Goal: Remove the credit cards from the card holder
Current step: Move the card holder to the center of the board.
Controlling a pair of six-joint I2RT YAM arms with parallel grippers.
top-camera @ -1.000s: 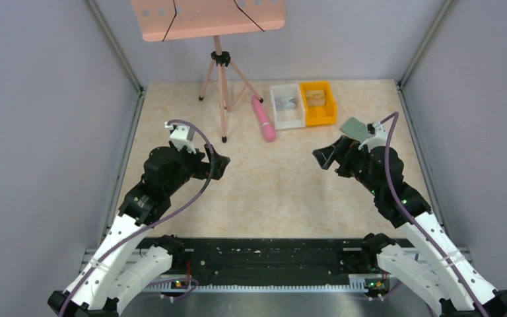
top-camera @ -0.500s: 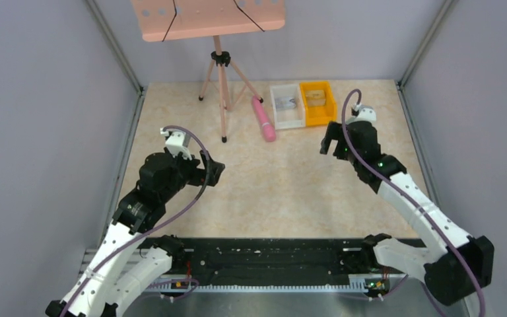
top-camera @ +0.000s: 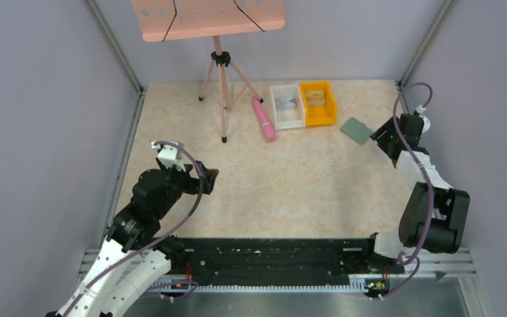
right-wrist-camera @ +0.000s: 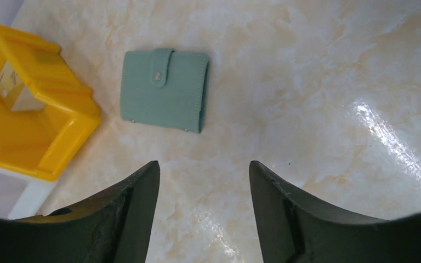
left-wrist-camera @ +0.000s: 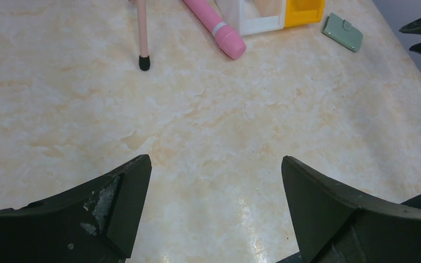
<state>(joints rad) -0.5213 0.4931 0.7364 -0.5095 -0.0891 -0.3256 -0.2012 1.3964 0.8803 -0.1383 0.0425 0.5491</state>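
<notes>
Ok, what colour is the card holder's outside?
Sage green all over. The card holder shows clearest in the right wrist view.

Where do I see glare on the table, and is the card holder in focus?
Right wrist view: a bright glare streak crosses the table at picture right, the card holder is sharp. Left wrist view: only a weak sheen at bottom centre. Top external view: even light, no strong glare.

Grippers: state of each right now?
Left gripper: open, empty.
Right gripper: open, empty; card holder lies shut ahead of it, untouched.
</notes>
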